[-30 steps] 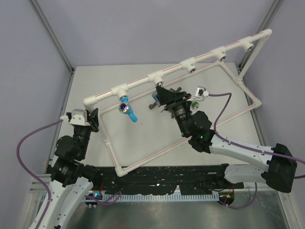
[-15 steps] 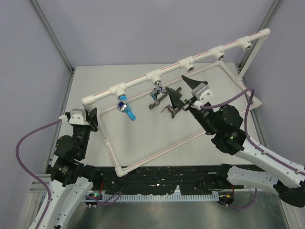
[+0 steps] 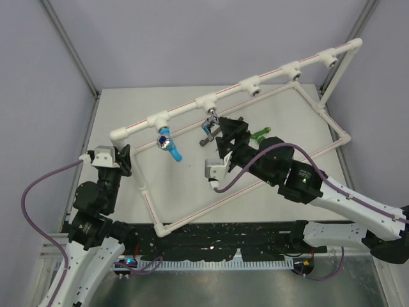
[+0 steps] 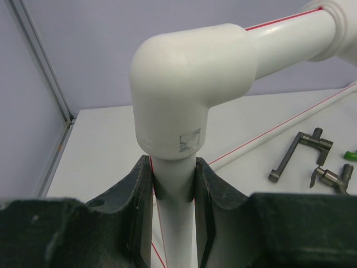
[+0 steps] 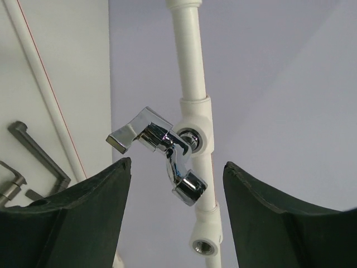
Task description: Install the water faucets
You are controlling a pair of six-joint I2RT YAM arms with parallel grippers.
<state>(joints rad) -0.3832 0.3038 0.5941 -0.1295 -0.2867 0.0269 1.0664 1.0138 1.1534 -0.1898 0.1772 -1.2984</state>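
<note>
The chrome water faucet (image 5: 167, 148) hangs in a socket of the white pipe frame (image 5: 192, 67). My right gripper (image 5: 175, 166) is open just short of it, one finger on each side, touching nothing. In the top view the chrome faucet (image 3: 209, 119) sits just beyond the right gripper (image 3: 226, 135), and a blue faucet (image 3: 168, 143) hangs from the socket to its left. A dark faucet (image 4: 300, 154), a second dark one (image 4: 333, 177) and a green one (image 3: 261, 135) lie on the table. My left gripper (image 4: 174, 180) is shut on the frame's corner upright (image 4: 173, 223), below the elbow.
Three empty sockets (image 3: 252, 86) follow along the top rail toward the right. The frame's low rails (image 3: 211, 203) cross the table in front of both arms. A purple cable (image 3: 255, 160) loops over the right arm. Grey walls enclose the table.
The right gripper has opened and let go of the chrome faucet. The arm swung out to the right, turned its wrist over, and came back in front of the faucet. The left arm stayed put.
</note>
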